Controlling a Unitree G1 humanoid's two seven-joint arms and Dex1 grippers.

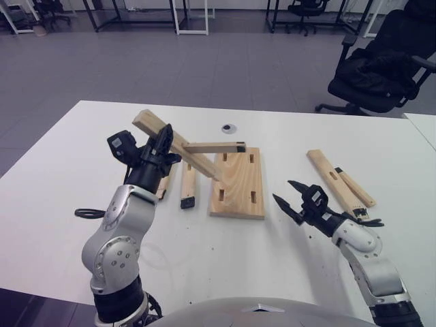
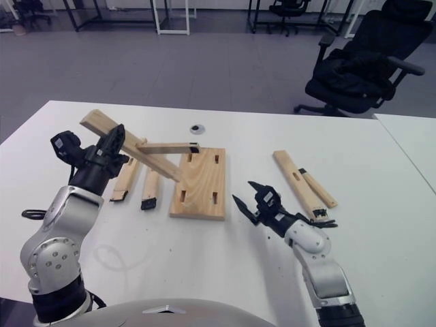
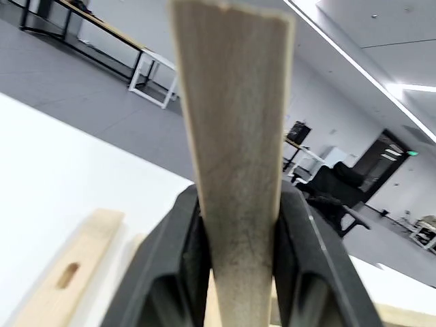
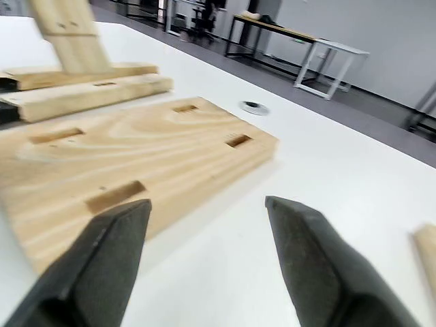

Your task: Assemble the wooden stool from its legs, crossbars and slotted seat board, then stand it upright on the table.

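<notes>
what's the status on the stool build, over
Left gripper shut on long pale wooden leg, short crossbar jutting from it, tilted over flat slotted wooden seat board. Right gripper open beside board. Loose legs lie either side.

Floor [image 1: 225,61] was grey. Black office chair [image 1: 378,68] stood past the white table [image 1: 61,191]; desks [image 4: 337,46] lined the back.

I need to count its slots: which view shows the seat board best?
Left eye view: the seat board lies flat, all four slots seen from above. The right eye view matches. The right wrist view sees it close and low, one end cut off.
</notes>
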